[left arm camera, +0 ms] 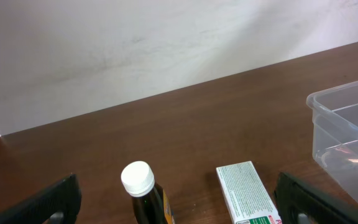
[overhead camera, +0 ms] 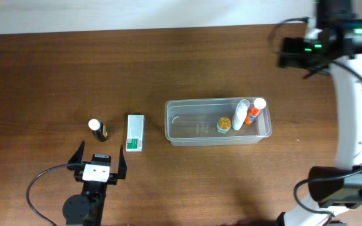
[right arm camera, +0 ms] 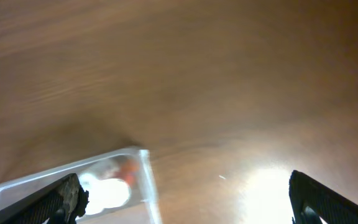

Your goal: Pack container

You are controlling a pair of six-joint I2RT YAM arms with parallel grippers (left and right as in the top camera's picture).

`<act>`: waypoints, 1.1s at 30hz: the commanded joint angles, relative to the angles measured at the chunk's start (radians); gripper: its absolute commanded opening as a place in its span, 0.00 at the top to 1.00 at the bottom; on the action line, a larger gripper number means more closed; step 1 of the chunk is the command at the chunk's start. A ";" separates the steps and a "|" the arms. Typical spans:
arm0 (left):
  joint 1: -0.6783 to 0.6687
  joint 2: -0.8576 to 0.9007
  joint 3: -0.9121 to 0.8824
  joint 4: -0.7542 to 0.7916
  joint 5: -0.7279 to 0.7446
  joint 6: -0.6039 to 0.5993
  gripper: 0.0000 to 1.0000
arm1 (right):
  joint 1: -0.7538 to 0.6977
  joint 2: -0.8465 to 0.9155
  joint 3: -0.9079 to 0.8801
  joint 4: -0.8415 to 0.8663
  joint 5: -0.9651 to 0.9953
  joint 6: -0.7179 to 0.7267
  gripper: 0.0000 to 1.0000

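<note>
The clear container point(overhead camera: 187, 125) sits mid-table. It holds a white bottle point(overhead camera: 241, 115), an orange bottle point(overhead camera: 254, 111) and a small gold-lidded jar point(overhead camera: 224, 125) at its right end. A dark bottle with a white cap point(overhead camera: 97, 129) and a white and green box point(overhead camera: 135, 132) lie left of it. My left gripper point(overhead camera: 99, 164) is open and empty just in front of these two. In the left wrist view point(left arm camera: 179, 202) the bottle point(left arm camera: 143, 193) and box point(left arm camera: 247, 196) lie between its fingers, with the container point(left arm camera: 347, 137) at the right. My right gripper point(right arm camera: 188, 199) is open and empty, high over the container's corner point(right arm camera: 145, 180).
The right arm point(overhead camera: 351, 94) rises along the table's right side, its wrist point(overhead camera: 300, 50) behind the container. A pale wall point(left arm camera: 135, 43) runs behind the table's far edge. The left arm's cable point(overhead camera: 39, 188) loops at the front left.
</note>
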 commanded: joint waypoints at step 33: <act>-0.005 -0.006 0.003 -0.011 0.018 0.005 0.01 | -0.301 0.004 -0.124 -0.043 -0.009 0.015 0.02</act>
